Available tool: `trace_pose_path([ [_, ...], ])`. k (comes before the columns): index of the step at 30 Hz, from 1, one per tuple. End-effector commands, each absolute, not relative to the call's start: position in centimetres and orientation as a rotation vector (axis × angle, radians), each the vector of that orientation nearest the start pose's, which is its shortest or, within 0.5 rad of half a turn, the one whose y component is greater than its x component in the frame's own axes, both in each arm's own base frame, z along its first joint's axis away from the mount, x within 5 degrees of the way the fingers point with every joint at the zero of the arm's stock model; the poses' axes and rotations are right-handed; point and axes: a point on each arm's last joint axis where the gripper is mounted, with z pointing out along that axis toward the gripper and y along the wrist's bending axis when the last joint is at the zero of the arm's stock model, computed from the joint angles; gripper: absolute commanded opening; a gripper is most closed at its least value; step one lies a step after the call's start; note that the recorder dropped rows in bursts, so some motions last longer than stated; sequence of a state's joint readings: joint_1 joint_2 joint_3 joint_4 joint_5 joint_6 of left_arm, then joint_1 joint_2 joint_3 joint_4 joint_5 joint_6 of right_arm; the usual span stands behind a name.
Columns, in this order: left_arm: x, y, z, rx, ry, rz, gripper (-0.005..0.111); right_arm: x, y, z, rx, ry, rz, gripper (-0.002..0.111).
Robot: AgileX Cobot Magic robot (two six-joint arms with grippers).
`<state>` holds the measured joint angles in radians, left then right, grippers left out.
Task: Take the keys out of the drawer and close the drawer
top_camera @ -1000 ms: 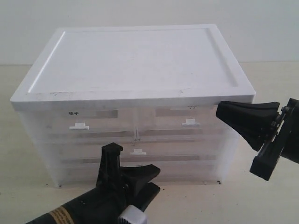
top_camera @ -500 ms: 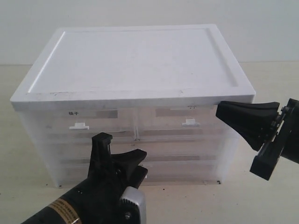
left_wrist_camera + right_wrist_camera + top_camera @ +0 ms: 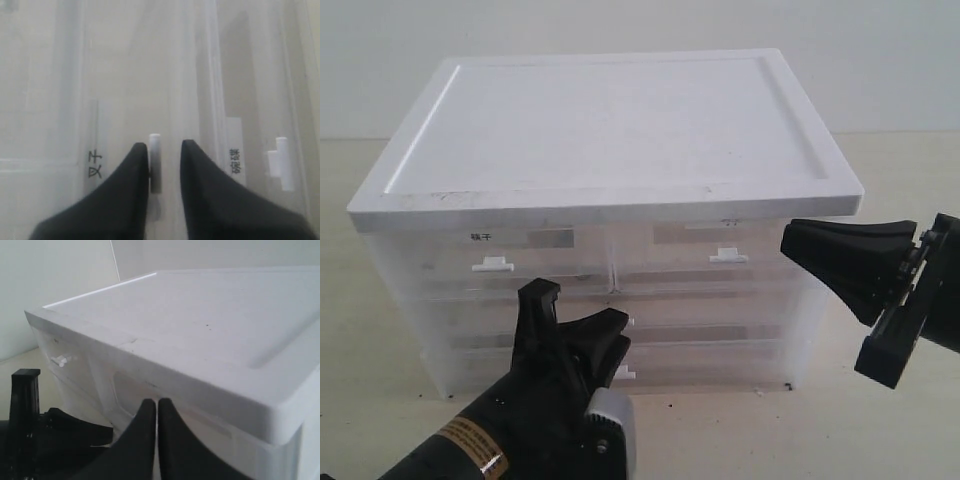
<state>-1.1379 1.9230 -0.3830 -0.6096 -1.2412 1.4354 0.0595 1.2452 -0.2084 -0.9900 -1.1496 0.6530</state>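
Note:
The white cabinet [image 3: 610, 130] has all its translucent drawers pushed in, and the keys are hidden from every view. My left gripper [image 3: 582, 312] is at the front of the full-width second-row drawer [image 3: 720, 315]. In the left wrist view it [image 3: 165, 150] is open around that drawer's white tab handle [image 3: 155, 155]. One finger [image 3: 132, 185] touches the tab and the other stands slightly off it. A small label [image 3: 95, 165] sits beside this handle. My right gripper [image 3: 788, 238] hovers shut and empty by the cabinet's right front corner, its fingertips [image 3: 157, 402] pressed together.
The lowest full-width drawer's handle [image 3: 625, 373] [image 3: 281, 162] lies just past my left fingers, with its own label [image 3: 234, 160]. Two half-width labelled drawers [image 3: 492, 265] [image 3: 728, 255] fill the top row. The cabinet stands on a beige table [image 3: 880, 430].
My left gripper has turned and moved in against the drawer front, coming around the tab handle. The cabinet has shifted slightly. The right gripper has not moved.

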Motion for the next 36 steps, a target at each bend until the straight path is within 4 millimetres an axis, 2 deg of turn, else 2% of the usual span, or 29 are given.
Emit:
trace_pose_path([
  [1, 15.8, -20.6, 10.3, 1.483, 1.156, 0.628, 0.005, 16.4, 8.0, 21.0, -0.646, 1.533, 0.832, 0.000],
  [6, 15.5, -20.8, 10.3, 1.488, 1.149, 0.622, 0.004, 16.4, 8.0, 21.0, -0.646, 1.533, 0.832, 0.000],
  [9, 14.5, -21.3, 10.3, 1.496, 1.144, 0.611, 0.004, 16.5, 8.0, 20.9, -0.646, 1.535, 0.830, 0.000],
  [14, 12.6, -21.6, 10.2, 1.543, 1.125, 0.693, 0.004, 16.5, 8.0, 20.9, -0.646, 1.535, 0.830, 0.000],
  [19, 11.1, -22.3, 10.1, 1.570, 1.077, 0.652, 0.004, 16.5, 8.0, 20.9, -0.646, 1.535, 0.830, 0.000],
  [27, 9.6, -22.6, 10.1, 1.563, 1.096, 0.634, 0.004, 16.5, 8.0, 20.9, -0.646, 1.537, 0.829, 0.000],
  [30, 9.8, -22.4, 10.4, 1.521, 1.140, 0.616, 0.005, 16.5, 8.0, 20.9, -0.644, 1.536, 0.828, 0.000],
  [33, 10.2, -22.2, 10.6, 1.488, 1.174, 0.617, 0.014, 16.5, 8.0, 20.9, -0.644, 1.536, 0.828, 0.000],
  [36, 10.5, -22.4, 10.7, 1.498, 1.146, 0.601, 0.036, 16.5, 8.0, 20.9, -0.644, 1.536, 0.828, 0.000],
])
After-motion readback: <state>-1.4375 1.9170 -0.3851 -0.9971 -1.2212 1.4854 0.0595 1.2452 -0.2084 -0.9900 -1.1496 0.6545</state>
